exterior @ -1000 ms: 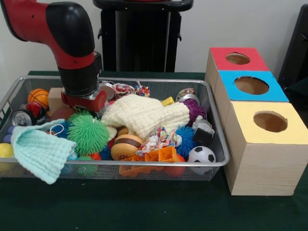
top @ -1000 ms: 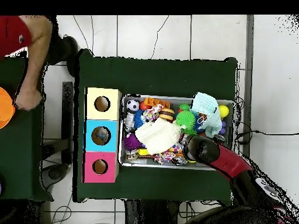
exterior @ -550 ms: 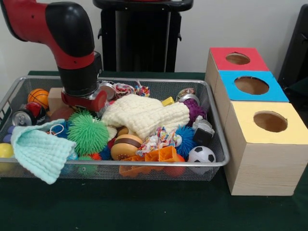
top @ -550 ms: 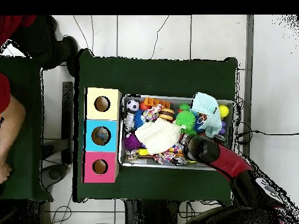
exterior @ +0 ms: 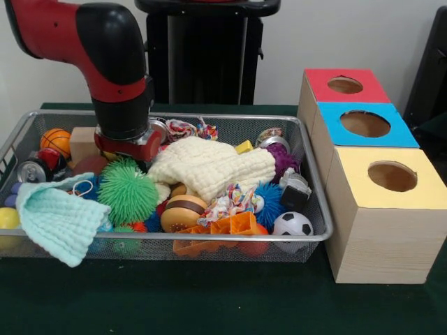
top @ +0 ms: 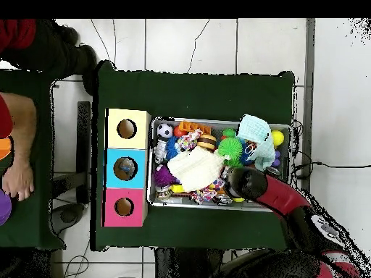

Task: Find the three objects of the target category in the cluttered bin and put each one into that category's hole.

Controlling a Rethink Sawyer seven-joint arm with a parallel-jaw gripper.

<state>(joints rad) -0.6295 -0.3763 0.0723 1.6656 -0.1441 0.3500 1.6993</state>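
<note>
Front view: the arm (exterior: 115, 77) reaches down into the back left of the wire bin (exterior: 209, 241), its wrist low among the toys beside the cream knitted cloth (exterior: 209, 167) and green spiky ball (exterior: 127, 192). The jaws are buried; I cannot tell whether they grip anything. The bin looks full: soccer ball (exterior: 292, 224), basketball (exterior: 56, 141), teal cloth (exterior: 56, 220). Which category is the target is not evident. The holes of the red box and yellow box (exterior: 392, 176) show nothing dropped in.

Overhead view: something sits inside the blue box's hole (top: 125, 169), so perhaps one drop is made; searching probably remains. Green tabletop (top: 196, 94), tiled floor, a person's hand (top: 18, 181) on a neighbouring table.
</note>
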